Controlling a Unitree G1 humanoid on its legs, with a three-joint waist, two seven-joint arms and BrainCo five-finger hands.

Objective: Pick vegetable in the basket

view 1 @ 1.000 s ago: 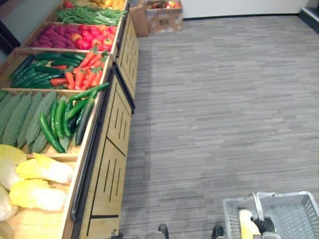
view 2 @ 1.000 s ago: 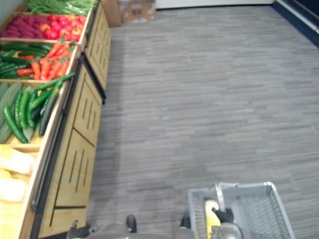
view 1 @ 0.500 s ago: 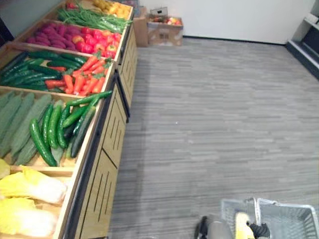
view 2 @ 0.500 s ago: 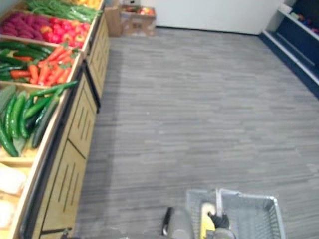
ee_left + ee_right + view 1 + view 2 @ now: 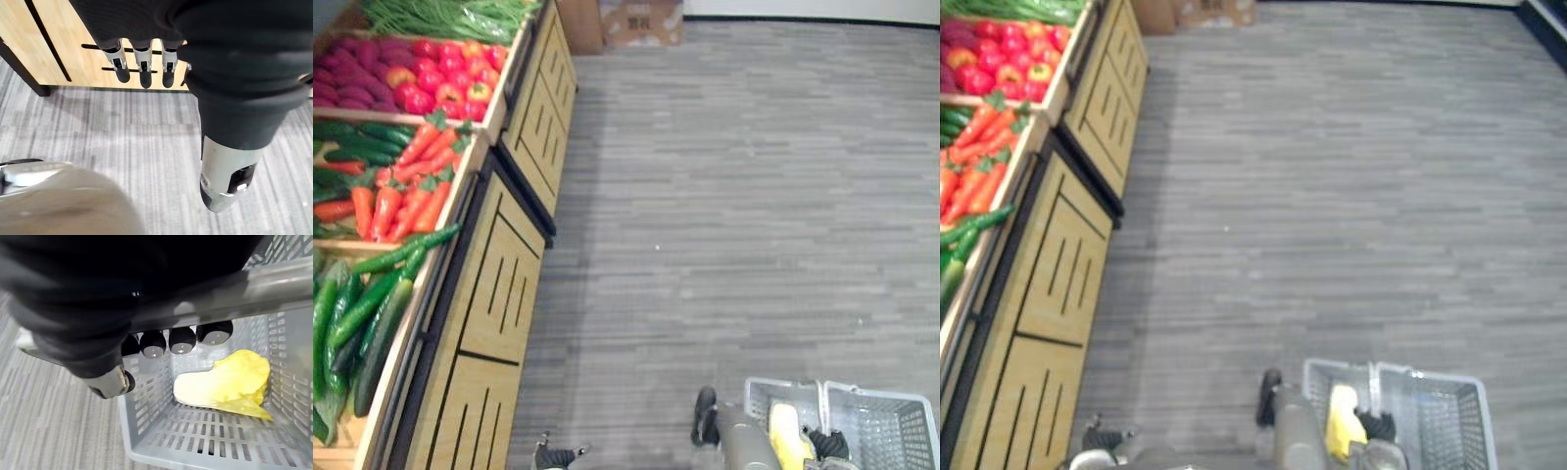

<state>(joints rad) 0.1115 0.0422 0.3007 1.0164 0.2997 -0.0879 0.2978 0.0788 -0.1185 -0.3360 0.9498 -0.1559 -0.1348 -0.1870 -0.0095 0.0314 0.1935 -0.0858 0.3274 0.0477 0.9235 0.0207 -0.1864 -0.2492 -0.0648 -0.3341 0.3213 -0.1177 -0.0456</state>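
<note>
Right hand (image 5: 78,328) has its fingers (image 5: 182,340) curled round the handle (image 5: 264,286) of the grey basket (image 5: 146,416) — that way it hangs at my side and the yellow cabbage (image 5: 225,382) lies flat on the bottom instead of tipping out. Left hand (image 5: 142,66) hangs by the wooden produce stand (image 5: 63,44), fingers straight and relaxed, holding nothing — free for the next pick, I'd guess.

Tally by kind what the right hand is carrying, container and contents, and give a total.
Basket: 1
Cabbage: 1
Total: 2, both hanging from the right hand, whose fingers curl round the basket's handle.
</note>
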